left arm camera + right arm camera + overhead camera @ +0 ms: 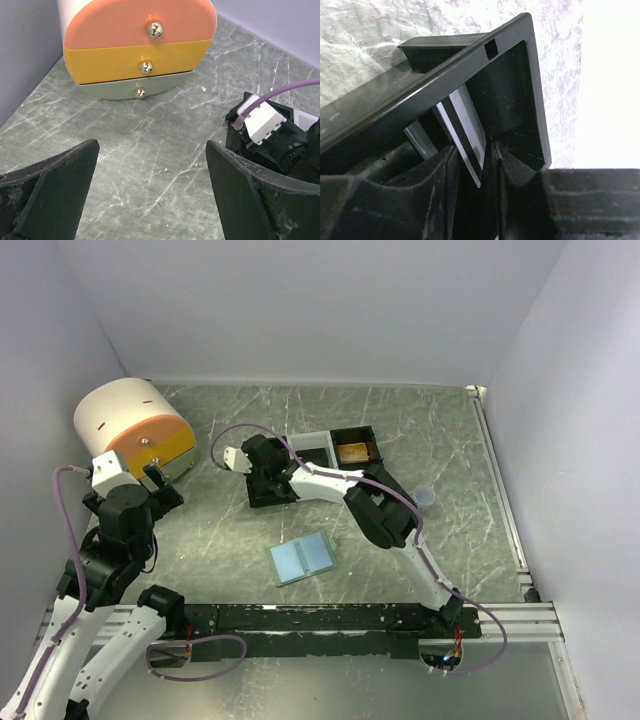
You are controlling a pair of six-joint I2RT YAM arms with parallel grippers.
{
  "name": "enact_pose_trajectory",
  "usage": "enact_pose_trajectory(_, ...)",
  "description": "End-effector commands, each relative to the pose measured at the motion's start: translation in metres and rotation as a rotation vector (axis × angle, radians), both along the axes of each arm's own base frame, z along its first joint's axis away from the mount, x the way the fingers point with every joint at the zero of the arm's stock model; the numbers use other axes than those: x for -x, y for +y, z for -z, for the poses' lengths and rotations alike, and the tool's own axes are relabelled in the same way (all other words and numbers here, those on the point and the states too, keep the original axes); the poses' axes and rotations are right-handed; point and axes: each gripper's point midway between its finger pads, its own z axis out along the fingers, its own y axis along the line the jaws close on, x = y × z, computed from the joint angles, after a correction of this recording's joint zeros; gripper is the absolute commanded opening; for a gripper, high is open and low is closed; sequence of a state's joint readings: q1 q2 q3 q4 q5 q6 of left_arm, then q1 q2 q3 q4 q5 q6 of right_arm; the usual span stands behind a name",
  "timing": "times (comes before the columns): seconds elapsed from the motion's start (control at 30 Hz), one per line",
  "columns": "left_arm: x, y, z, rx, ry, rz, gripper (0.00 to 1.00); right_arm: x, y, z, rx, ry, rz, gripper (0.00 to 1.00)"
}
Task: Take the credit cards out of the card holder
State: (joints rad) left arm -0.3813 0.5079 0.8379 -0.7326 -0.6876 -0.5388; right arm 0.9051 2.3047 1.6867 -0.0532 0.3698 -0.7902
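Observation:
The card holder (301,559) lies opened flat on the table, pale blue-green inside up, with no gripper near it. My right gripper (262,480) reaches down into the left black compartment of the tray (372,432). In the right wrist view a credit card (467,130) with a dark stripe stands tilted between the fingers of the right gripper (472,155), which are slightly apart and leave a dark gap beside the card. A second grey card edge (420,141) shows behind it, under the tray rim (470,65). My left gripper (152,190) hangs wide open over bare table.
A round drawer unit (135,430) with orange, yellow and grey fronts (140,45) stands at the back left, close to the left arm. The tray's right compartment holds a golden-brown item (354,451). A small clear cup (426,497) sits right of the right arm.

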Motion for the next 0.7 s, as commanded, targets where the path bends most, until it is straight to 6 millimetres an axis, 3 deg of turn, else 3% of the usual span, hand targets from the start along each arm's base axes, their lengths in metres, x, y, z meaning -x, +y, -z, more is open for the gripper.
enact_pose_trajectory(0.0, -0.001, 0.002, -0.005, -0.008, -0.011, -0.006, 1.0, 0.003, -0.002, -0.001, 0.0, 0.03, -0.005, 0.34)
enact_pose_trajectory(0.2, -0.002, 0.0, -0.002, -0.008, -0.002, 0.001, 1.0, 0.006, -0.002, -0.012, -0.027, 0.053, -0.004, 0.42)
enact_pose_trajectory(0.57, -0.004, -0.003, 0.0, -0.006, 0.01, 0.016, 1.0, 0.009, -0.004, -0.025, -0.074, 0.111, 0.006, 0.46)
enact_pose_trajectory(0.67, -0.004, -0.004, 0.0, -0.002, 0.012, 0.016, 1.0, 0.01, -0.001, -0.037, -0.12, 0.119, 0.021, 0.47)
